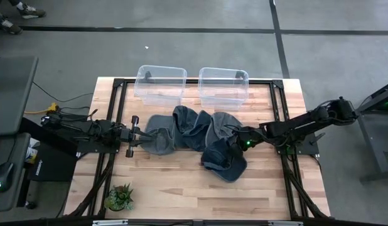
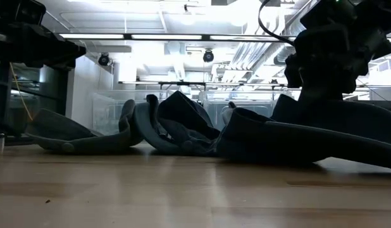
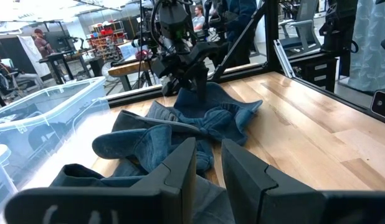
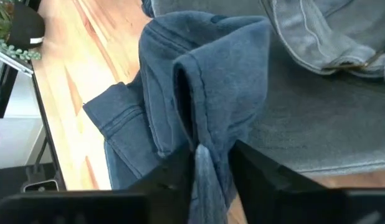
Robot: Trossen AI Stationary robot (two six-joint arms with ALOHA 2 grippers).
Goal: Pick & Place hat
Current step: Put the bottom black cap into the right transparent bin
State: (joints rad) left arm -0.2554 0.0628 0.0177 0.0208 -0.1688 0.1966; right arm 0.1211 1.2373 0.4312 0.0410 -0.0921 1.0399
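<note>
Right gripper (image 4: 210, 163) pinches a fold of the floppy dark-blue denim hat (image 1: 224, 160); soft fabric, brim's probably firmer to grab.

Overhead looks straight down; low looks level across the table (image 2: 183, 190); wrists sit close; all share the hats (image 1: 194, 135).

Blue denim hats (image 1: 194, 135) heaped in front of two clear bins (image 1: 191, 86).
Crumpled, overlapping in a row; darkest hat (image 1: 224, 160) farthest from the bins, brim folded, fabric bunched upward.
</note>
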